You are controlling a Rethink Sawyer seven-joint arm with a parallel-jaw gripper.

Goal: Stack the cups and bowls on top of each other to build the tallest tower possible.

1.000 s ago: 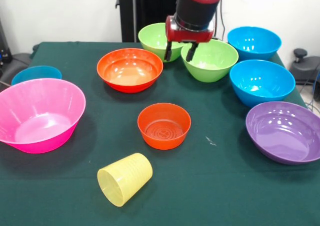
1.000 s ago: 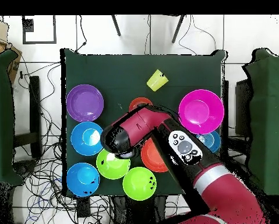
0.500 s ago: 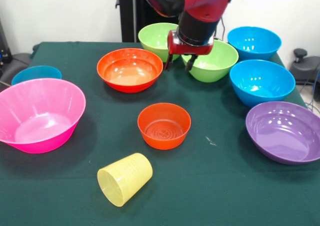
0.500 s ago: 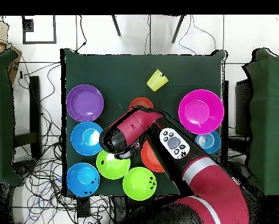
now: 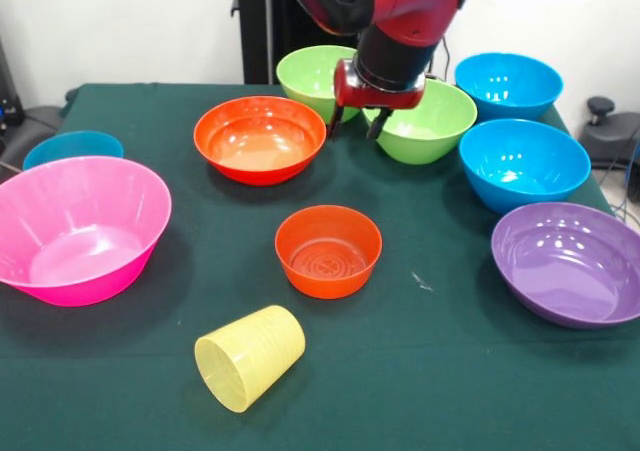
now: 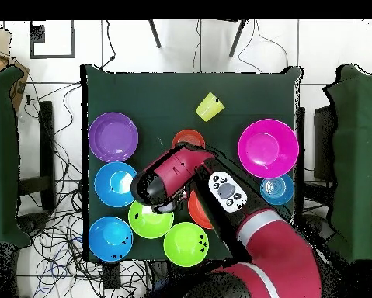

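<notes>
We see the gripper point(image 5: 352, 126) with jaws open and empty, low between the large orange bowl point(image 5: 260, 138) and the nearer lime green bowl point(image 5: 420, 120). The yellow tumbler point(image 5: 250, 357) lies tipped on the green surface point(image 5: 440, 371); no bowls are stacked.

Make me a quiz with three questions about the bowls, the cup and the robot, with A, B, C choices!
1. Where is the tool?
A. over the purple bowl
B. at the near rim of a lime green bowl
C. inside the pink bowl

2. How many blue bowls are there?
A. one
B. three
C. five

3. How is the yellow cup?
A. on its side
B. upright
C. inside a bowl

Answers: 1 B, its open fingers hang by that rim. 2 B, two at the front view's right, one at its left behind the pink bowl. 3 A, its mouth faces sideways on the cloth.
</notes>
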